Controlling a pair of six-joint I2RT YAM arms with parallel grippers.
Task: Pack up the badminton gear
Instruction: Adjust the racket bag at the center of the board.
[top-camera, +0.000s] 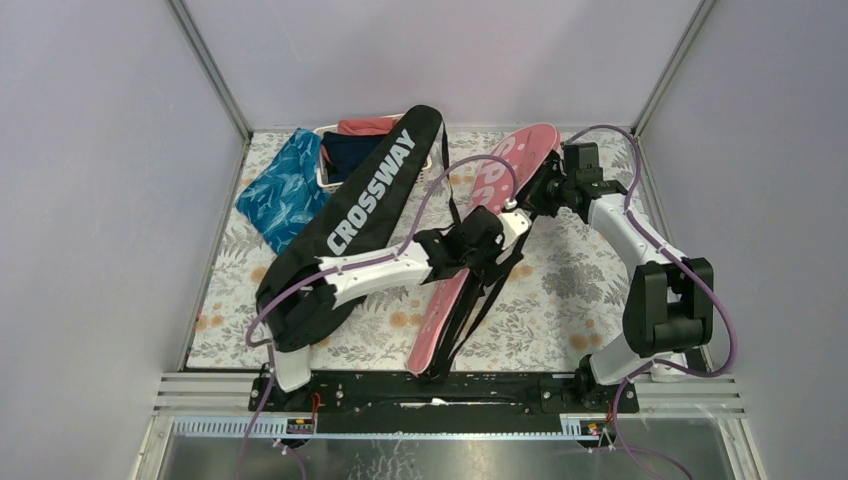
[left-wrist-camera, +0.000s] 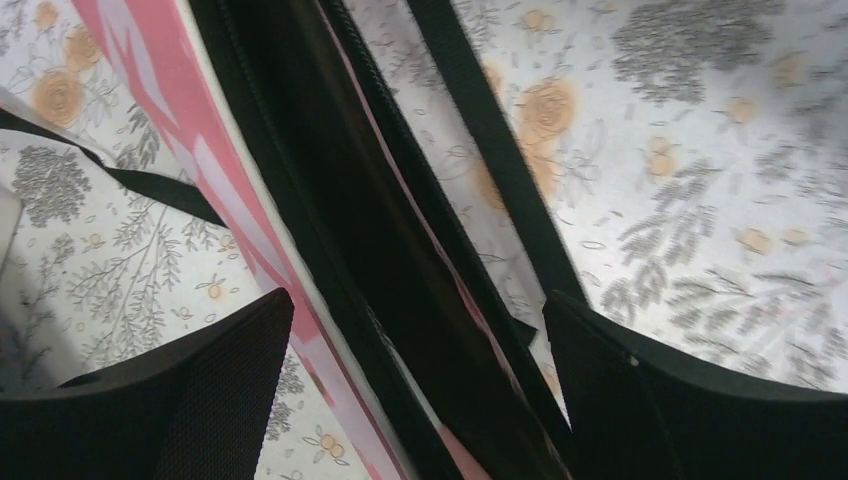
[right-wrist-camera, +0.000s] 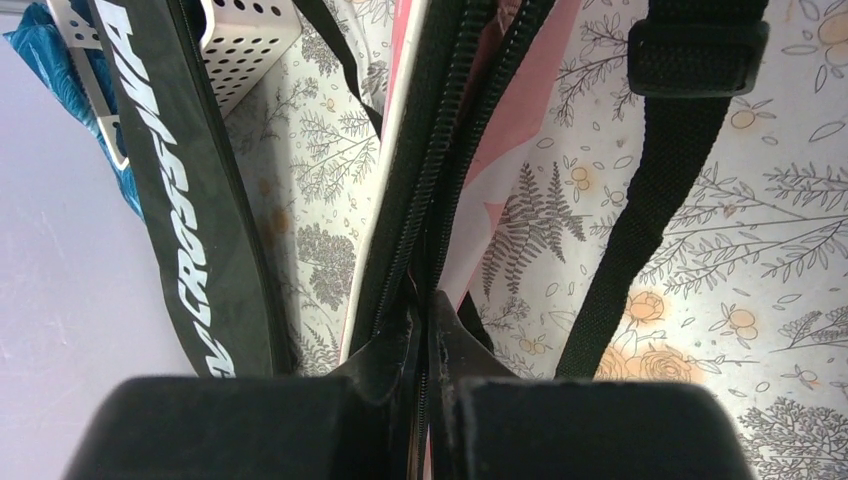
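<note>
At ten o'clock on the tabletop (top-camera: 570, 290) we see the black CROSSWAY bag (top-camera: 365, 205) lying slantwise, its far end over the white basket (top-camera: 328, 172) at eleven. Down the middle, from six toward one o'clock, runs the pink bag (top-camera: 520, 150), and our left hand (left-wrist-camera: 415, 400) is spread wide astride its black zipper edge (left-wrist-camera: 350, 230), holding nothing. At one o'clock our right hand (right-wrist-camera: 425, 330) is pinched tight on that same edge.

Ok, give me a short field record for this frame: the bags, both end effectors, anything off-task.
pink bag: lies diagonally, centre
black bag: left of the pink one, far end across the basket
left end effector: open, over the pink bag's zip edge
right end effector: shut on the pink bag's zip edge
off-task: basket, blue cloth beside it, far left
</note>
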